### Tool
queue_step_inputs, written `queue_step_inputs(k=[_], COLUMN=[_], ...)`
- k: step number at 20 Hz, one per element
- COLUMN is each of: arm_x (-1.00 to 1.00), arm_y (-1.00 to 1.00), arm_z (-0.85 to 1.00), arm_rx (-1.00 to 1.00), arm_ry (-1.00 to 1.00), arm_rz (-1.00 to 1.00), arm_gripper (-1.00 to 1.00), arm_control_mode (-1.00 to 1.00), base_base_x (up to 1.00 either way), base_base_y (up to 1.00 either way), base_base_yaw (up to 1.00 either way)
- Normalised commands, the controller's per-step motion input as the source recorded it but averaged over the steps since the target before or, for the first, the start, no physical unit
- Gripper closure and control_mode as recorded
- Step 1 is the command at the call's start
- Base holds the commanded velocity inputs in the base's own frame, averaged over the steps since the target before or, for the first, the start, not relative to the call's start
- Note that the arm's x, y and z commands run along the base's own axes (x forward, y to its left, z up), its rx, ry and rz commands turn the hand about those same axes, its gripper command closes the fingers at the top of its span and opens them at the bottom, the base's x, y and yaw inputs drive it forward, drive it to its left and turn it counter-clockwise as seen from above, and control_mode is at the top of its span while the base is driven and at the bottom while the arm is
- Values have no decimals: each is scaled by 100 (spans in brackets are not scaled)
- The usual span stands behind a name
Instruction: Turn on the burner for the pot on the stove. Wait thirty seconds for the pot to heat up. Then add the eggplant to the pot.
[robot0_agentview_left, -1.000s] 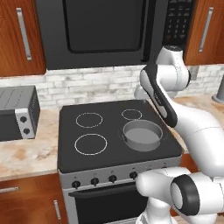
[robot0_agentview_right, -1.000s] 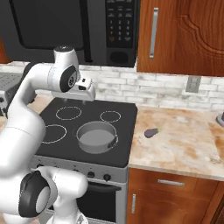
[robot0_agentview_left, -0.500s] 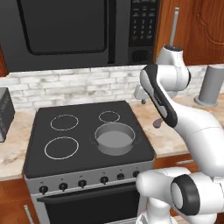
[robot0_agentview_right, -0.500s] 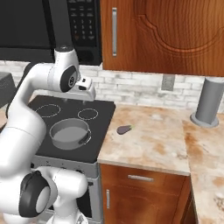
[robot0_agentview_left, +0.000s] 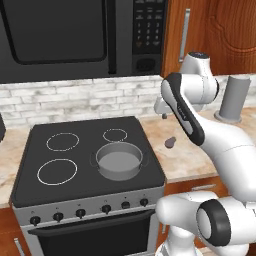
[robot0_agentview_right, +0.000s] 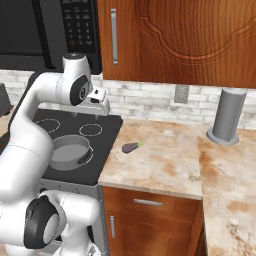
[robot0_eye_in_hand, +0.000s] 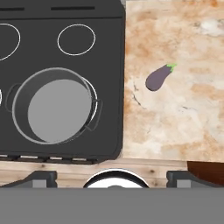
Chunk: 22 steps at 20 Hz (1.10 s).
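Rolling rightward, the base has shifted both views; the arm stays raised, gripper (robot0_agentview_left: 162, 111) spread wide above the stove's (robot0_agentview_left: 30, 165) right edge. Pot (robot0_agentview_left: 119, 161) sits empty; eggplant (robot0_agentview_left: 170, 143) lies on the counter (robot0_agentview_right: 165, 165).

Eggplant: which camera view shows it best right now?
The hand view: it looks straight down on the eggplant, showing its whole purple body and green stem on the bare counter, right of the stove. The right base view shows it small but clear. In the left base view it is a dark blob beside the arm.
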Motion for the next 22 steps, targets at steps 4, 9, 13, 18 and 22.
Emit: queue_step_inputs(k=[4,9,13,18,22], arm_x=[29,23,0,-53,-54], arm_y=[0,0,9,77,100], arm_z=[0,0,0,-1,-4], arm_rx=[1,0,0,-1,-6], arm_ry=[1,3,0,0,0], arm_rz=[0,0,0,0,0], arm_gripper=[-100,-100,-100,-100,-100], arm_control_mode=[-100,-100,-100,-100,-100], base_base_x=[0,0,0,0,0], base_base_y=[0,0,0,0,0], base_base_yaw=[0,0,0,0,0])
